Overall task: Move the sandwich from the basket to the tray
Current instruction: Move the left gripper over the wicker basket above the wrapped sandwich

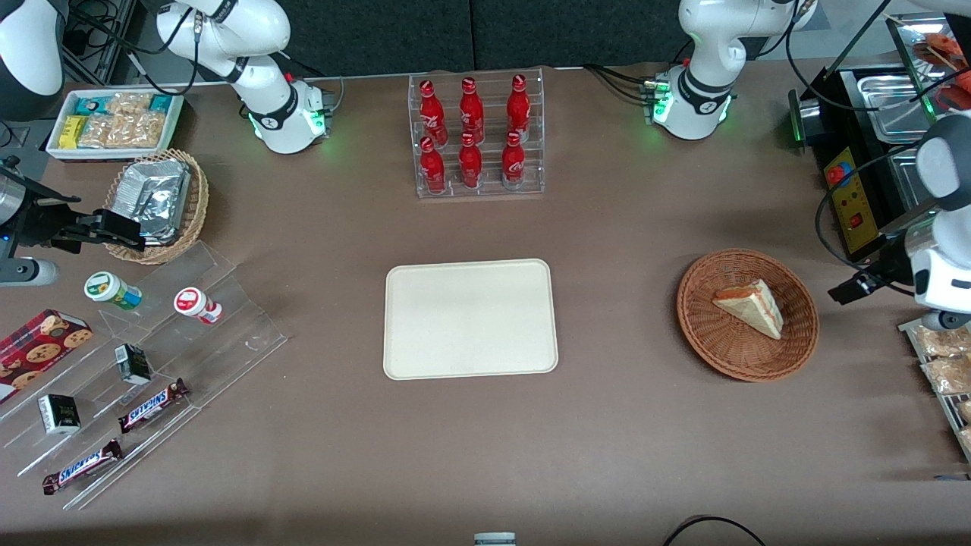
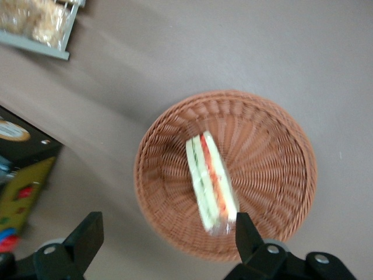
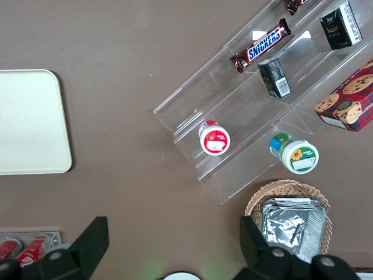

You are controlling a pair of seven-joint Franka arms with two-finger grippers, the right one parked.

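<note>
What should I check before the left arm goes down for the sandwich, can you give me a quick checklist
1. Sandwich lies in the basket, nothing on top of it: ok.
2. Gripper open, fingers wide apart: ok.
3. Gripper lined up over the sandwich: not ok; it hangs above the basket's rim, with one finger at the wedge's end.
4. Tray has bare surface to receive it: ok.
5. Table between basket and tray free of obstacles: ok.
6. Which way the wedge will sit between the fingers: cannot tell.
</note>
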